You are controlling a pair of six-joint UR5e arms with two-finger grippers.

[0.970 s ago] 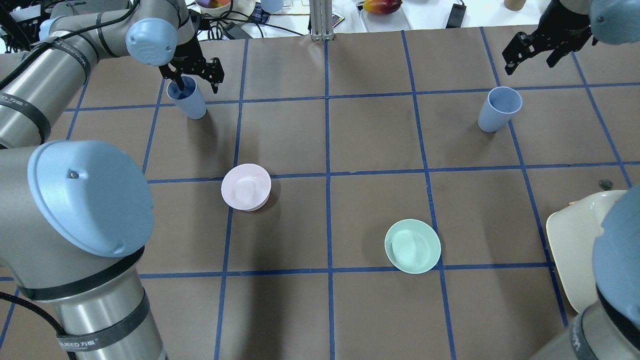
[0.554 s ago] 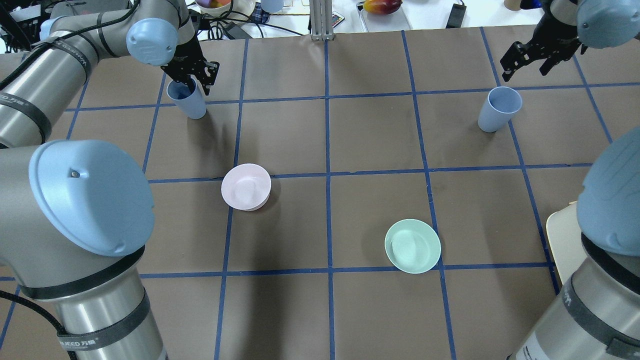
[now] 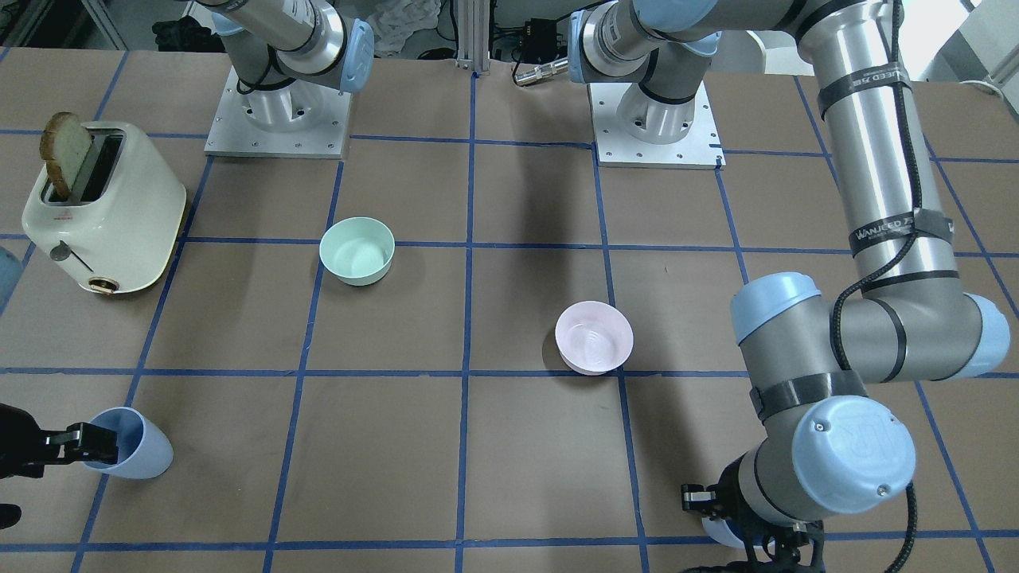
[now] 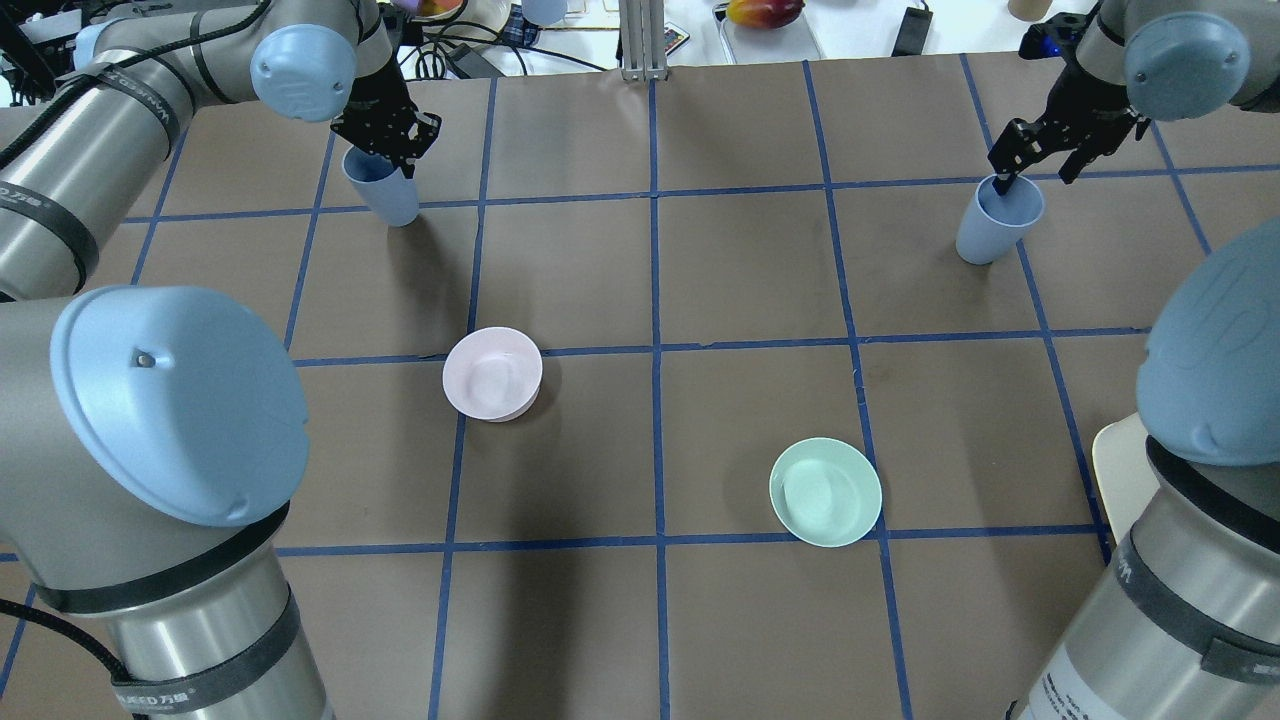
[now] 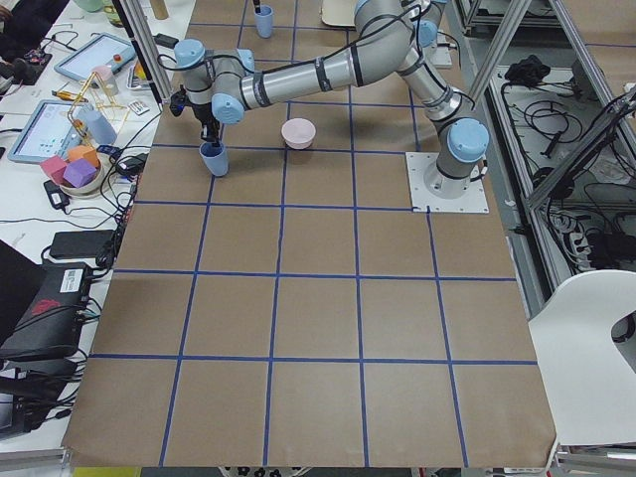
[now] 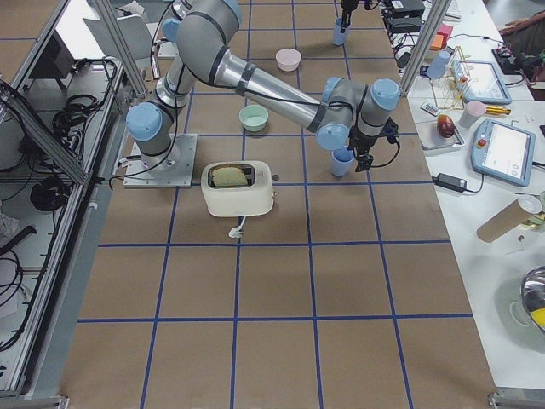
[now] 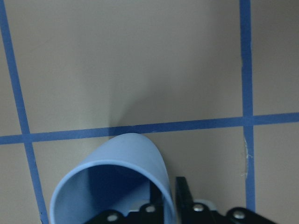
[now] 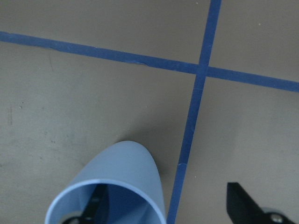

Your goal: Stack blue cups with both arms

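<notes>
Overhead exterior shows the left gripper [image 4: 388,150] clamped on the rim of the left blue cup [image 4: 385,195], which hangs straight beneath it at the far side of the table. The left wrist-mounted view confirms the grip: the jaws are drawn together with the cup's wall pinched between them, one finger inside the mouth and one outside. Whether the cup's base is clear of the table cannot be told. The right gripper [image 4: 1033,175] stands spread wide over the right blue cup [image 4: 990,230]. In the right wrist-mounted view one finger [image 8: 95,205] reaches down inside the cup's mouth, while the other finger [image 8: 247,205] hangs well outside the wall, so nothing is squeezed. That cup sits on the table directly below this gripper, beside a crossing of the blue tape lines. The two cups are well apart, each under its own gripper. A pale pink bowl [image 4: 492,373] lies toward the robot from the left gripper. A mint-green bowl [image 4: 825,492] lies toward the robot and inward from the right gripper. A cream toaster [image 3: 103,211] with a slice of bread [image 3: 62,151] in it stands on the right arm's side.
</notes>
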